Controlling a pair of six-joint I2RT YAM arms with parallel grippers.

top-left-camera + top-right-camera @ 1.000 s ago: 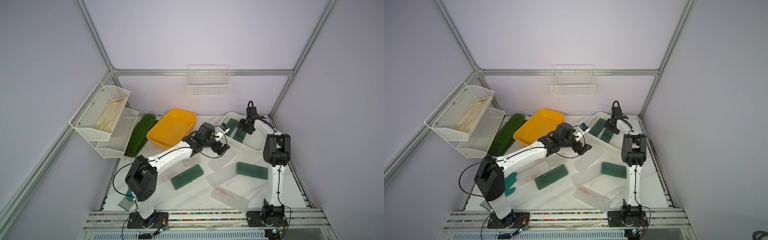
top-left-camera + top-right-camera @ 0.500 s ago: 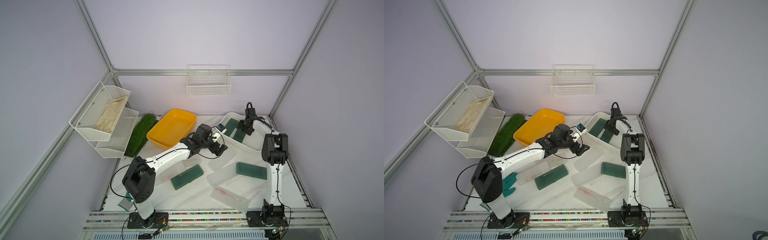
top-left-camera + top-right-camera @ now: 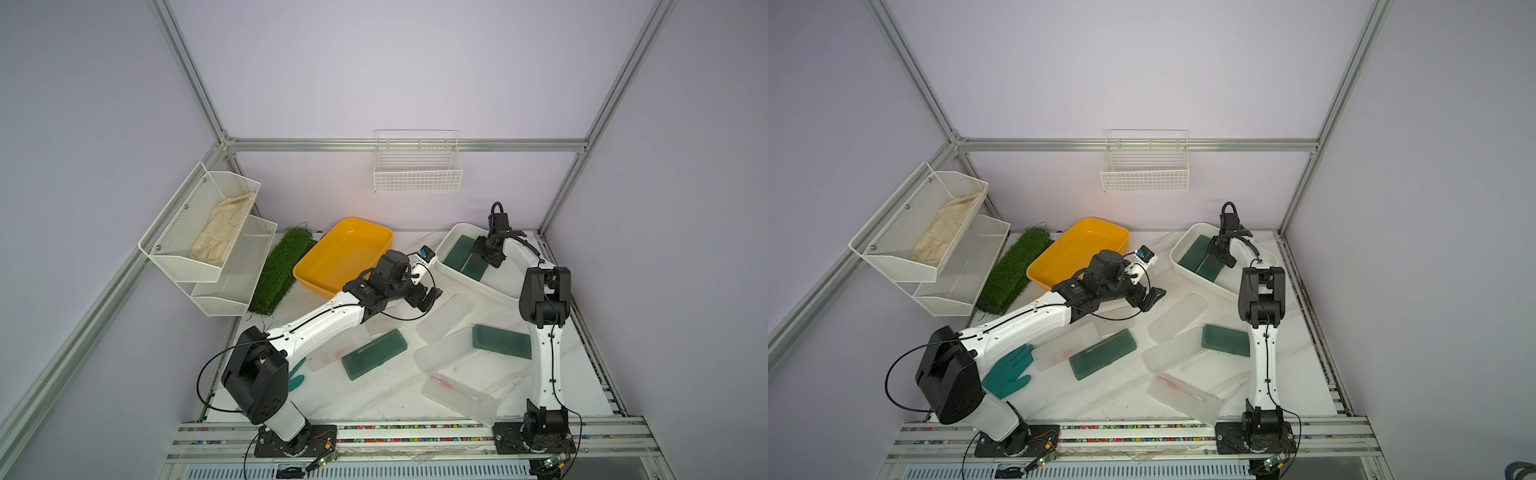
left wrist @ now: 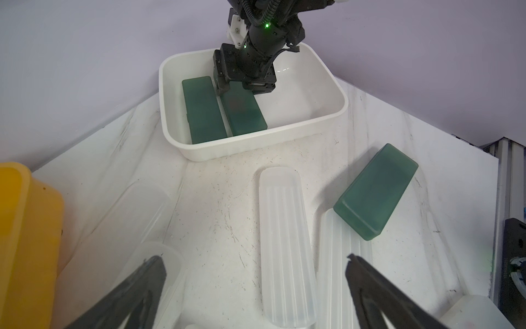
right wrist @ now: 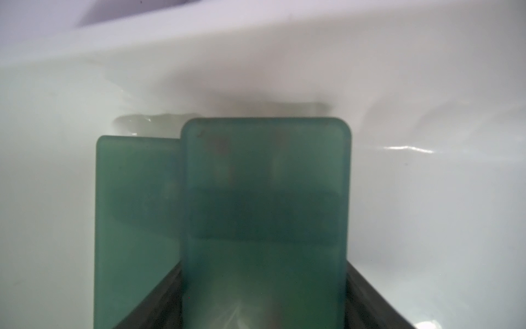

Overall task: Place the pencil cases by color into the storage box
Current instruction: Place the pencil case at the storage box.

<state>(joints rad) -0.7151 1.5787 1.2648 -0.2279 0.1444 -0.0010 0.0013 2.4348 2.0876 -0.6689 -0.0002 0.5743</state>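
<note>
The box [image 4: 256,146] holds two parallel green cases [image 4: 203,111]; right hand [image 4: 242,89] flanks one, grip unclear.

Yellow tub [image 3: 345,253], grass mat [image 3: 282,270], teal glove [image 3: 1009,370]

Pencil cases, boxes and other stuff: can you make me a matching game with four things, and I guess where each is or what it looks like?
Things
1. white storage box
2. rubber glove
3. left hand
4. grass mat

Clues
a. teal
b. open, above frosted clear pencil cases
c. has two green pencil cases inside
d. lies next to the yellow tub

Pairs: 1-c, 2-a, 3-b, 4-d
</note>
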